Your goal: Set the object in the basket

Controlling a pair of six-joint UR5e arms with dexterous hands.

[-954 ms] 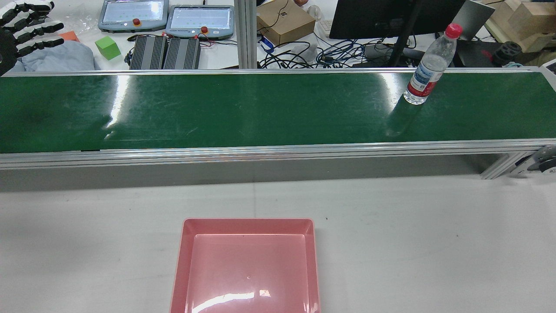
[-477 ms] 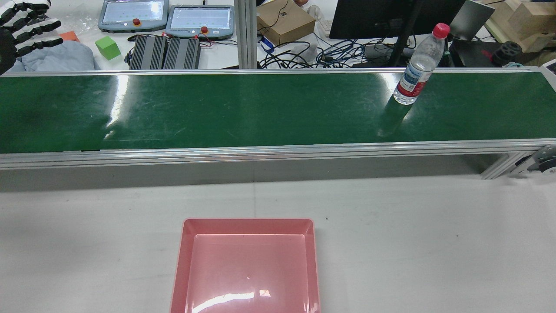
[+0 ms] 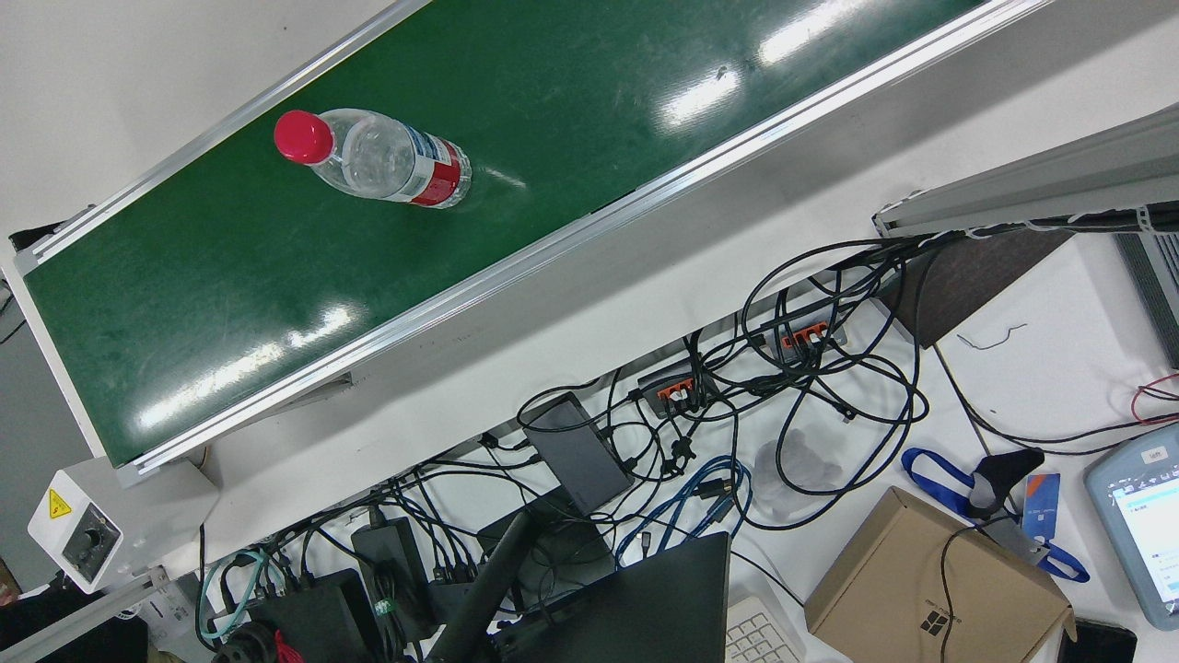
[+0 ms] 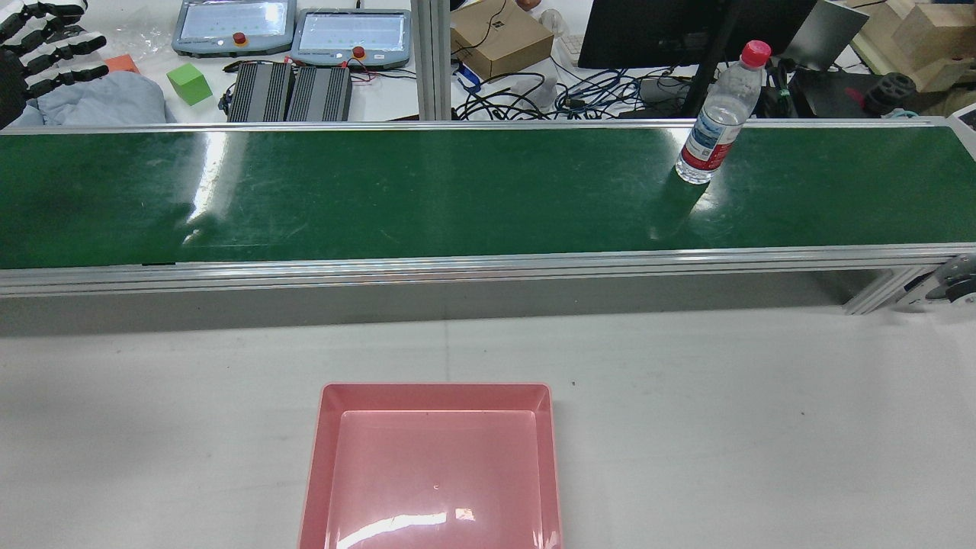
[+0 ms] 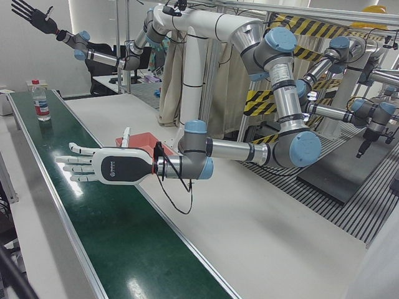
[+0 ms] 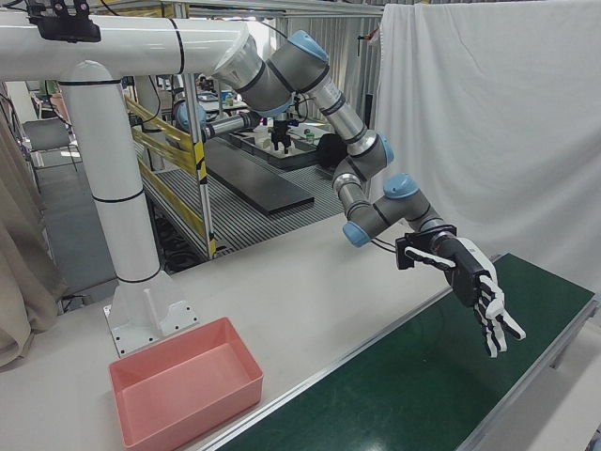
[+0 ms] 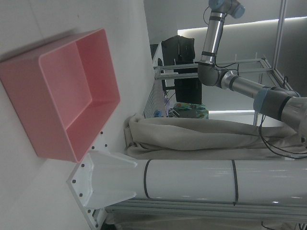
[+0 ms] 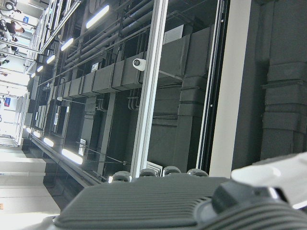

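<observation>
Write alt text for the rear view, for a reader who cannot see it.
A clear water bottle with a red cap stands upright near the right end of a long green conveyor belt. An empty pink basket sits on the white table in front of it. The left hand, fingers spread, shows at the top-left corner.

The pink basket runs off the bottom edge of the rear view, so its near wall cannot be seen. In that view the left hand shows only as fingers at the top left corner, its palm and arm cut off. The print on the water bottle label is too small to read, and the right hand view shows only the ceiling and blurred dark housing along its bottom edge.
</observation>
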